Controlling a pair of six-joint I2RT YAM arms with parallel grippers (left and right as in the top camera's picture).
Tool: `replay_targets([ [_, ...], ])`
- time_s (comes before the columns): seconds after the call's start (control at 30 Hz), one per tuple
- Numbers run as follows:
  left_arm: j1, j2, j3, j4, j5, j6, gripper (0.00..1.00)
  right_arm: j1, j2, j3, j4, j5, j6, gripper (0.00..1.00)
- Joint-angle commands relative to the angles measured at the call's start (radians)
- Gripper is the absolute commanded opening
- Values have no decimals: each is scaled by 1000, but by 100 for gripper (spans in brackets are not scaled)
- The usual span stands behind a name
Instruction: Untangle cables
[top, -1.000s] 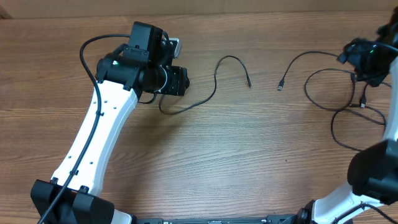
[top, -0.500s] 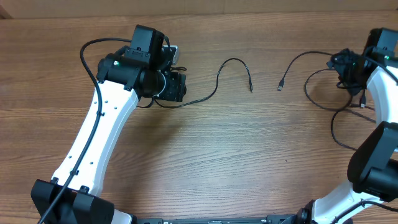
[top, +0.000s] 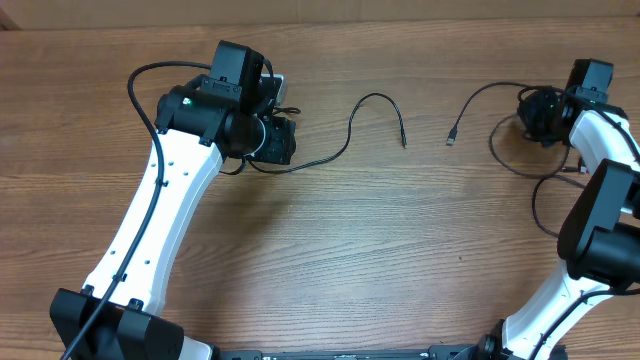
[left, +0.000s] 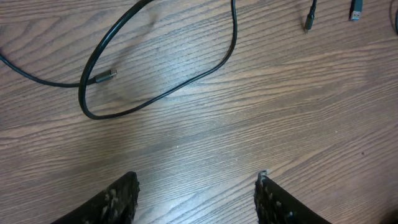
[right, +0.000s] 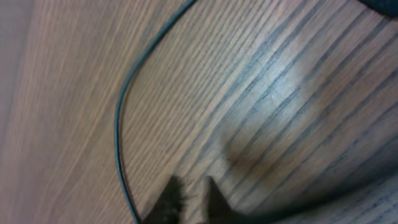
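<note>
Two thin black cables lie on the wooden table. One cable (top: 355, 110) arches from under my left gripper (top: 276, 138) to a plug at the middle. In the left wrist view it forms a loop (left: 163, 94) ahead of my left gripper (left: 196, 190), which is open with only bare wood between its fingers. The other cable (top: 482, 92) runs from a plug near the middle to loops (top: 512, 158) at the right. My right gripper (top: 532, 112) hovers over it. In the right wrist view my right gripper (right: 191, 190) is shut, and a cable strand (right: 118, 127) passes just left of its fingertips.
The table's back edge (top: 400, 22) runs close behind both grippers. More cable loops (top: 545, 215) lie beside the right arm (top: 600, 230). The left arm (top: 160, 200) slants across the left half of the table. Two plug ends (left: 309, 22) lie far ahead of the left gripper.
My right gripper moved left along the back of the table over the cable and shut from open. The left arm barely shifted.
</note>
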Motion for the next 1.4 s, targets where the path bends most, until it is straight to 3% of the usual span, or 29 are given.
replay_targets([
  [0.0, -7, 10, 18, -6, -13, 3, 59, -47, -23, 37, -21, 5, -24, 4],
  [0.37, -7, 10, 18, 2, -21, 4, 59, -366, -199, 173, -214, 28, -24, 4],
  [0.5, -6, 10, 20, 13, -71, 3, 55, -389, -220, 173, -243, -60, -127, 4],
  [0.53, -5, 8, 23, 20, -78, 3, 55, -375, -220, 173, -256, -80, -158, 11],
  [0.57, -2, 6, 28, 27, -87, -1, 55, -355, -220, 173, -269, -100, -193, 25],
  [0.6, 2, 2, 35, 31, -97, -6, 56, -338, -220, 173, -278, -113, -220, 46],
  [0.7, 31, -14, 87, 25, -126, -8, 57, -275, -220, 173, -318, -108, -253, 83],
  [0.83, 99, -40, 173, -10, -126, -19, 61, -190, -230, 173, -348, -118, -320, 98],
  [1.03, 236, -72, 199, -64, -97, -139, 69, -23, -237, 173, -430, -134, -444, 100],
  [1.2, 306, -72, 199, -120, -31, -142, 70, 110, -237, 170, -491, -231, -460, 98],
  [1.37, 308, -72, 199, -127, -38, -135, 72, 282, -235, 148, -501, -200, -524, 94],
])
